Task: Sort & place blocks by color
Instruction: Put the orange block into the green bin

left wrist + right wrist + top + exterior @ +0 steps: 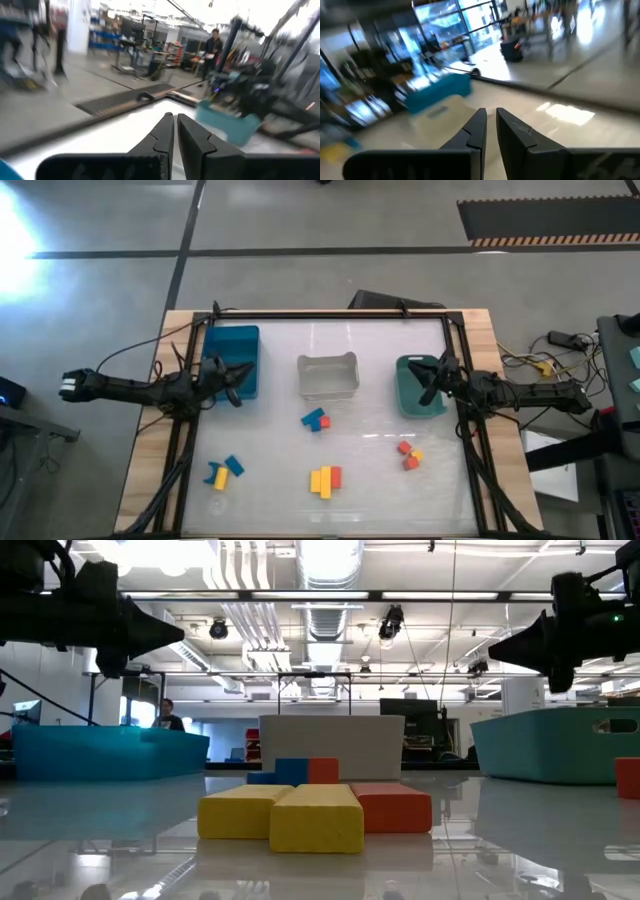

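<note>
Overhead, 2 dark arms reach in from the table's sides. The left gripper (243,370) hangs above the blue rectangular plastic bin (232,340) at the left rear, its fingers (161,135) pressed nearly together with only a thin slit between them and nothing in them. The right gripper (424,392) hangs above the green rectangular plastic bin (408,366) at the right rear, fingers (475,131) likewise drawn close and empty. Between those bins stands a light grey rectangular plastic bin (328,376).

All the small solid-coloured toy blocks lie on the glossy white tabletop (270,445), outside the bins, in 4 clusters: a blue-and-red group (316,420) just in front of the light grey bin, a blue-and-yellow group (224,471) at the front left, yellow bars with a red bar (325,479) at the front centre, and a red-and-yellow group (409,455) in front of the green bin.
</note>
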